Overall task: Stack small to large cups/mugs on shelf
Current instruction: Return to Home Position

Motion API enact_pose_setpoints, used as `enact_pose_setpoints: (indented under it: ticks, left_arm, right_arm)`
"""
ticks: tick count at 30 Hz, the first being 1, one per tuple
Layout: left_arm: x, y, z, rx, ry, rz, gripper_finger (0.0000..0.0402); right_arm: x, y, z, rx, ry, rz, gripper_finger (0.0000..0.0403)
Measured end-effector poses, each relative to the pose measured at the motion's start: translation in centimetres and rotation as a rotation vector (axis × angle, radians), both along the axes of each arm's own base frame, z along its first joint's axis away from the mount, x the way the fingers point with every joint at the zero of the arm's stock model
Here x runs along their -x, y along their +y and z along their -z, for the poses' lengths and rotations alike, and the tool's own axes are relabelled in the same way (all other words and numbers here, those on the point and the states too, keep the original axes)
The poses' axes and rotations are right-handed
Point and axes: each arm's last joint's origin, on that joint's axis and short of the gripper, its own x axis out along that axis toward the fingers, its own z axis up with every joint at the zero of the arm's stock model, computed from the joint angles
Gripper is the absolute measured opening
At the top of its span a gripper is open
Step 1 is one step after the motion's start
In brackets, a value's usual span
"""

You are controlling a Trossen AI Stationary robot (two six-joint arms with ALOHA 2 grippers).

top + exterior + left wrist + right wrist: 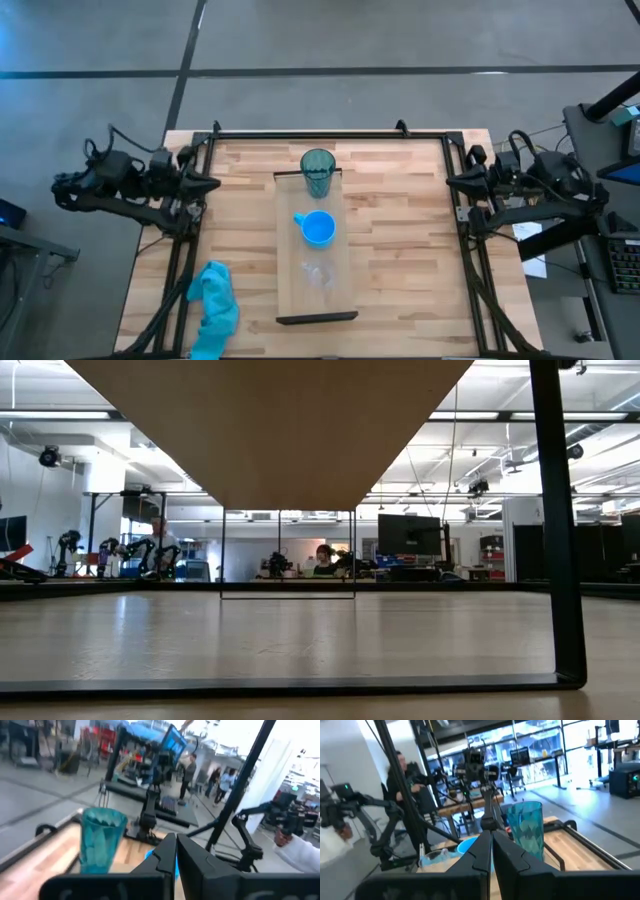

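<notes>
The shelf [316, 300] is a long light board with a dark rail at each short end, standing mid-table. On it stand a teal tumbler [318, 172] at the far end, a blue mug [319, 229] in the middle and a small clear cup [318, 273] nearer. My left gripper [214, 184] is shut and empty at the table's left edge. My right gripper [449, 183] is shut and empty at the right edge. The left wrist view shows the tumbler [102, 840]. The right wrist view shows the tumbler [526, 827], the mug [468, 845] and the cup [437, 856].
A light blue cloth [213, 310] lies at the table's near left corner. A dark frame runs along the table's far, left and right edges [330, 134]. In the low view the shelf's underside [270, 430] fills the top middle, and a rail [555, 520] runs down the right side and across the bottom. People stand in the room behind.
</notes>
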Motion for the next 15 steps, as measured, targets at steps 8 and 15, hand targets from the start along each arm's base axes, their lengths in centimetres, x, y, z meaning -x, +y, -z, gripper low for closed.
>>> enact_pose_setpoints:
  ticks: [8, 15]
  left_arm:
    - [0.9, -0.2, 5.1, -0.054, -0.092, 0.128, 0.0]
    - [0.6, -0.9, 8.1, -0.112, -0.318, 0.328, 0.0]
  right_arm:
    - [-0.3, 0.1, 3.1, -0.017, -0.086, -0.04, 0.0009]
    - [-1.5, 0.3, 5.4, -0.064, -0.089, -0.061, 0.0009]
